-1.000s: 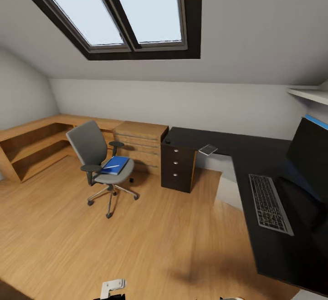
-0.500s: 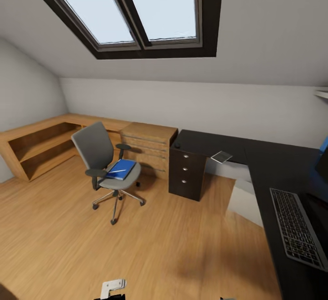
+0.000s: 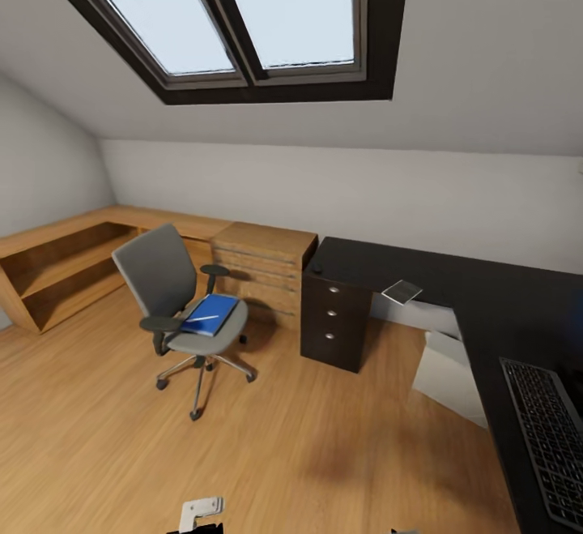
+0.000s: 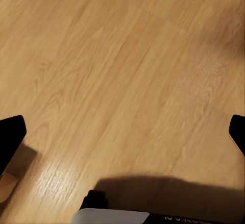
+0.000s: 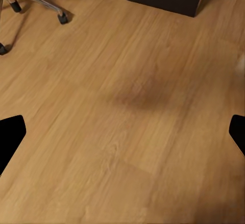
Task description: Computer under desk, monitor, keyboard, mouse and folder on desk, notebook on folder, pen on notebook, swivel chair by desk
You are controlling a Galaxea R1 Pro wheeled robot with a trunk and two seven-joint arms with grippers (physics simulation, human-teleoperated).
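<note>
The blue folder lies flat on the seat of the swivel chair, and we see the thin whitish pen resting across its cover. The chair stands on the light wood floor, well apart from the desk, with its tall grey back toward the low wooden shelving along the left wall. Just behind it is a light wood cabinet, and beside that stands the desk's black drawer unit with its round knobs. On the black surface above the drawers we find a small dark lump, the mouse, near the front left corner, and further along the front edge the grey notebook, tilted and overhanging the edge slightly. The keyboard lies on the nearer wing of the surface at the right margin, cut off by the frame. A pale boxy shape under the desk, near its bend, looks to be the computer. A large skylight is set in the sloped ceiling. In the wrist views, our left gripper and right gripper each hang over bare floor with the jaws spread wide and nothing between them; the right one looks toward a chair wheel and the foot of the drawer unit.
</note>
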